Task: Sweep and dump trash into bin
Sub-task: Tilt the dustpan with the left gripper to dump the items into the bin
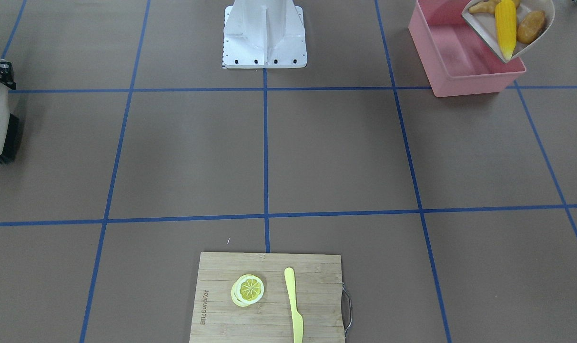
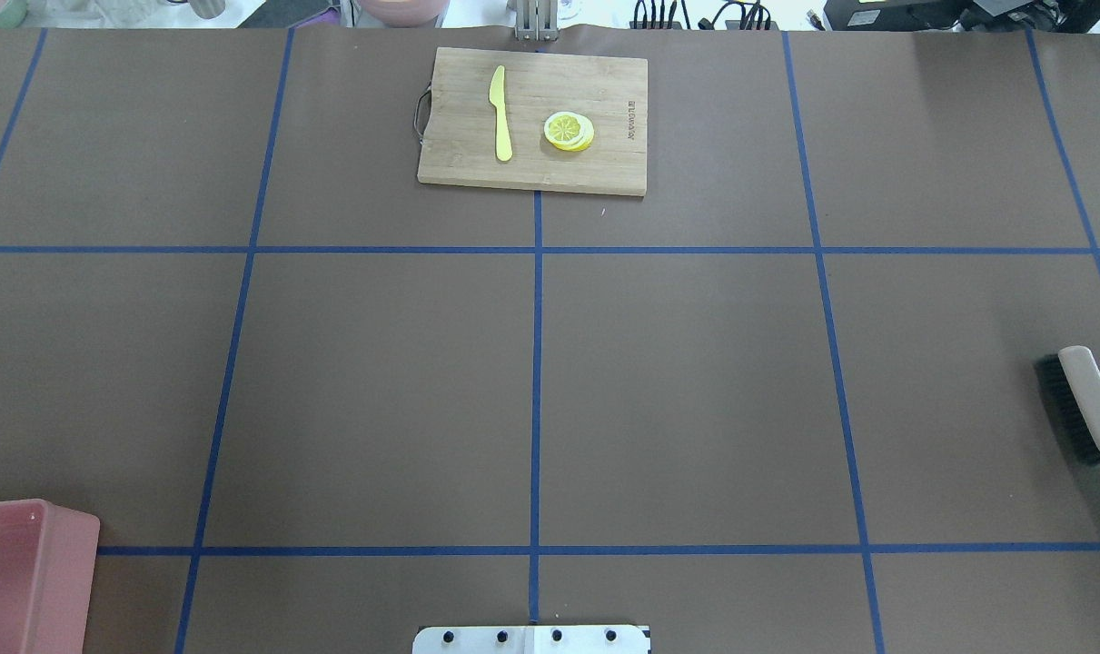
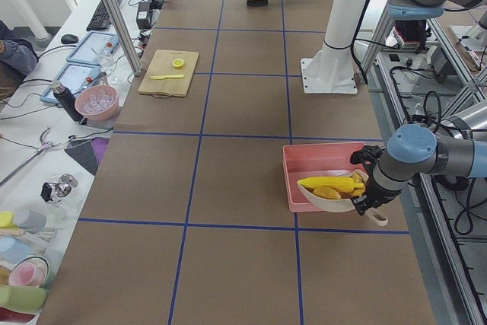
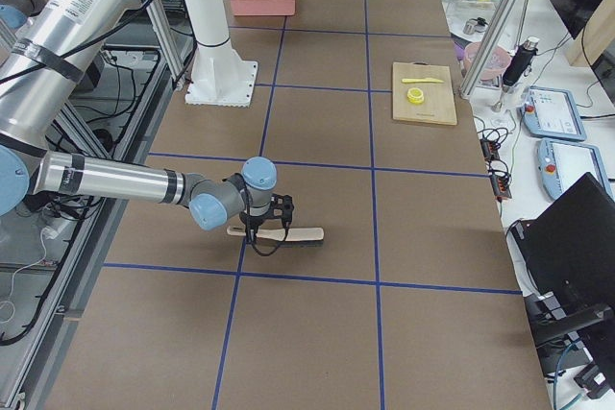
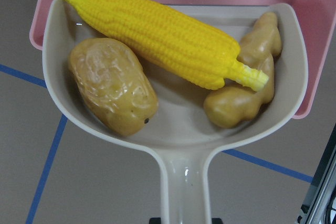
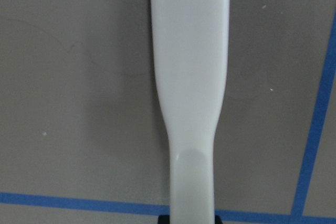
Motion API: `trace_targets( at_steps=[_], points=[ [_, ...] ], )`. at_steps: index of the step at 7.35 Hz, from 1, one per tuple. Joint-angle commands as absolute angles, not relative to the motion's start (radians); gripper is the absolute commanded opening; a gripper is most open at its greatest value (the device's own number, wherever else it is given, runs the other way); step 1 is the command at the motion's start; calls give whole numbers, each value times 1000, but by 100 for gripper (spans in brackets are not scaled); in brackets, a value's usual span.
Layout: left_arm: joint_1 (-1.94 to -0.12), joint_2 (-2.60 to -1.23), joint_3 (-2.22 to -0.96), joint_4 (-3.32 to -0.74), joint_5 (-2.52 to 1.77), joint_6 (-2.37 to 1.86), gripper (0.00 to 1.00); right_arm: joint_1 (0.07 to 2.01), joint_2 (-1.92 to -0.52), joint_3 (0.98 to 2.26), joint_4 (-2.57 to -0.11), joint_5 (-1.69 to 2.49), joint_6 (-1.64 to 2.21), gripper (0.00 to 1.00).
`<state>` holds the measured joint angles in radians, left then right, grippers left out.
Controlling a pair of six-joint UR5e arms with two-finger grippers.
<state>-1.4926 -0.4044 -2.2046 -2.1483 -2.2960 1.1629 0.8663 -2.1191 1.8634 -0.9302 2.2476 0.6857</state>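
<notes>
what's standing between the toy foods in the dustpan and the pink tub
Nothing visible. The beige plastic dustpan carrying the long yellow corn cob, knobbly tan ginger root and rounded brown potato hangs partly over the open pink rectangular plastic tub.

front cam: faces robot base (image 1: 264,35), steep down | ovhd: behind | sides: along table (image 3: 236,165) | wrists: close-up | front+ovhd share cutting board (image 1: 274,309)

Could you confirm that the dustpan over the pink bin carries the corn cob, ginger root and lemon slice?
Not quite: the left wrist view shows the dustpan carrying corn cob, ginger root and potato; the lemon slice lies on the cutting board.
</notes>
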Motion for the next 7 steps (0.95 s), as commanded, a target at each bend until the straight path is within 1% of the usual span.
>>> trace_targets(
  at_steps=[1, 3, 4, 7],
  points=[
    [-1491, -405, -2236, -2094, -2232, 1239, 0, 867, -2108, 1862, -930, 2250, 686, 69],
    [-1491, -405, -2295, -2022, -2185, 1284, 0, 867, -2099, 1864, -930, 2250, 686, 85],
    [-1491, -405, -2318, -1994, -2162, 1314, 0, 867, -2097, 1865, -928, 2250, 686, 100],
    [-1491, -405, -2330, -1994, -2141, 1359, 0, 902, -2091, 1894, -920, 2247, 673, 100]
  ],
)
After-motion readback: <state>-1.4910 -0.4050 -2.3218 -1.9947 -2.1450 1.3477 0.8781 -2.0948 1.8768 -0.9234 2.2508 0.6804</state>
